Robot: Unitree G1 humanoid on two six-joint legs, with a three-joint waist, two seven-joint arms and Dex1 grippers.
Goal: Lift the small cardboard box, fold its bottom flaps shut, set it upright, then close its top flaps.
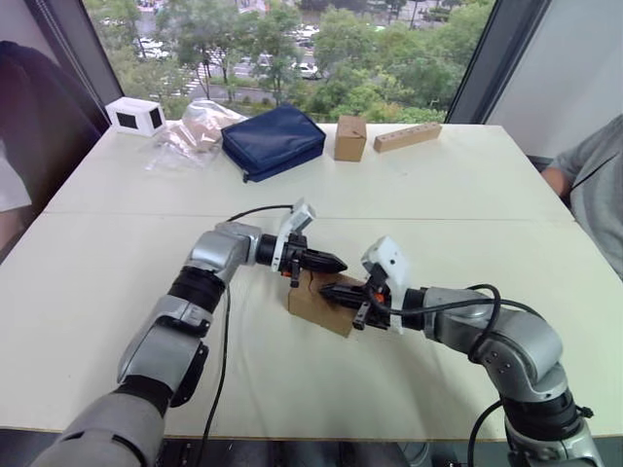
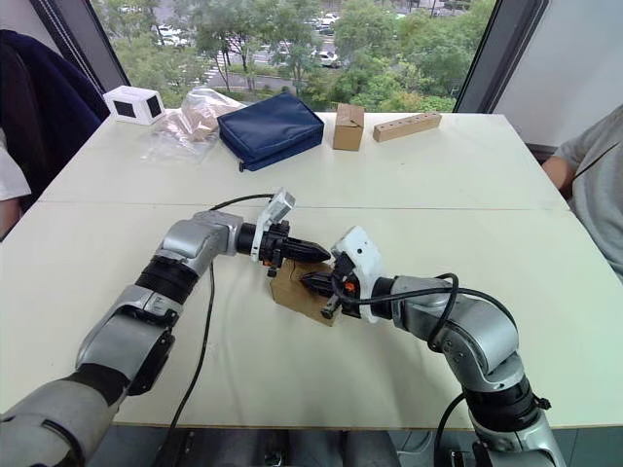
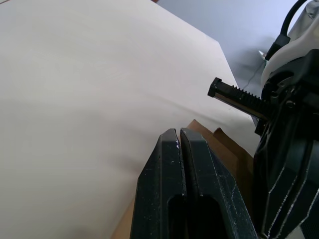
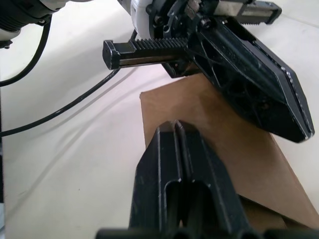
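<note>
The small cardboard box point(image 1: 310, 305) lies on the white table point(image 1: 117, 263) near its middle, between my two arms, a plain brown panel facing up. My left gripper point(image 1: 337, 263) is shut, its tip hovering just over the box's far edge. My right gripper point(image 1: 325, 290) is also shut and points at the box from the right, its tip over the top panel. In the right wrist view its closed fingers point(image 4: 175, 149) lie above the brown panel point(image 4: 224, 144), with the left gripper point(image 4: 299, 133) crossing beyond. Nothing sits between either pair of fingers.
At the table's far side stand a narrower brown box point(image 1: 349, 137), a tan block with holes point(image 1: 407, 136), a navy pouch point(image 1: 273, 142), a clear plastic bag point(image 1: 195, 131) and a white device point(image 1: 135, 115). A person's arm point(image 1: 589, 185) rests at the right edge. A black cable point(image 1: 255, 210) trails behind my left arm.
</note>
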